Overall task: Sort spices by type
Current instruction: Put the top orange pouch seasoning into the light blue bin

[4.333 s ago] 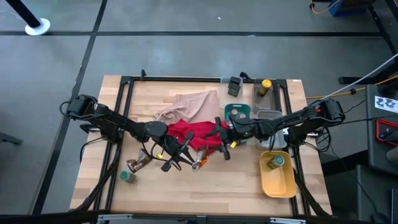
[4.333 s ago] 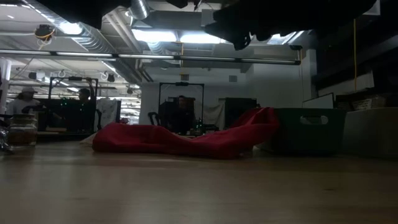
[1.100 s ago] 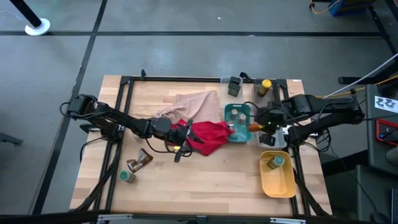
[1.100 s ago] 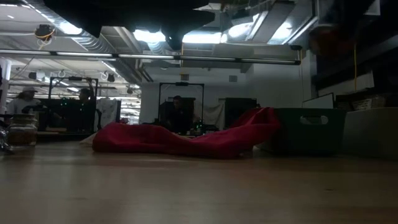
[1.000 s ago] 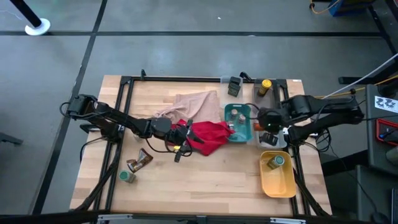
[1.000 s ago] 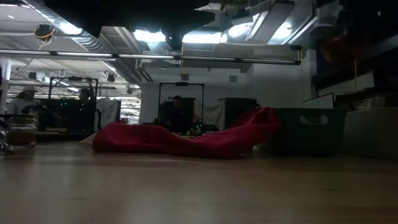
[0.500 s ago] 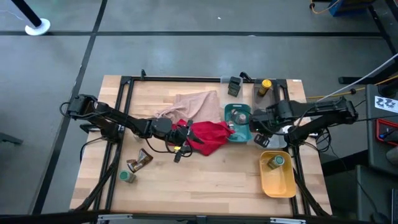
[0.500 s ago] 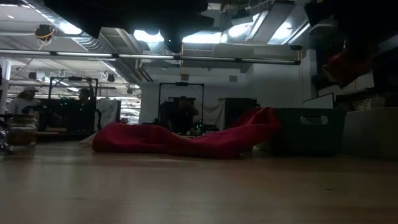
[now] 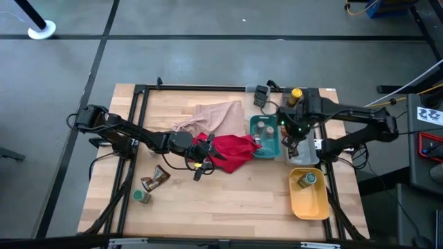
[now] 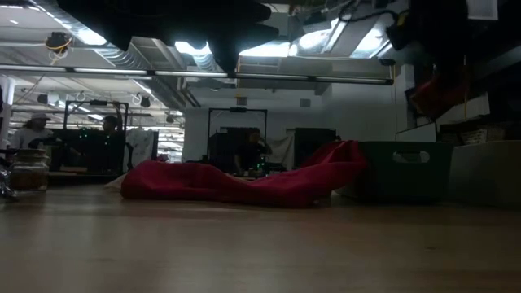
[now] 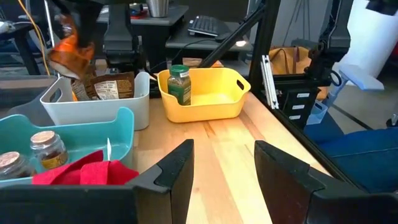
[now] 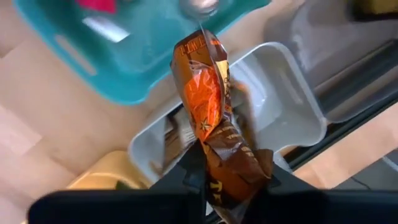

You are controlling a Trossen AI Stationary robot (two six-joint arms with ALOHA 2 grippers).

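My right gripper point(image 12: 219, 163) was clamped narrow on a crinkly brown-orange sachet point(image 12: 214, 118), hanging it over the clear tray point(image 12: 283, 93) btwn the teal tray point(image 9: 266, 138) and yellow tray point(image 9: 309, 198). To do it well I judged I should lower till the sachet's tail sat inside the walls w/ the other sachets, then let go, not drop from high. Left gripper point(image 11: 221, 165) waited part-open, holding nothing, at the red cloth point(image 9: 232, 149).
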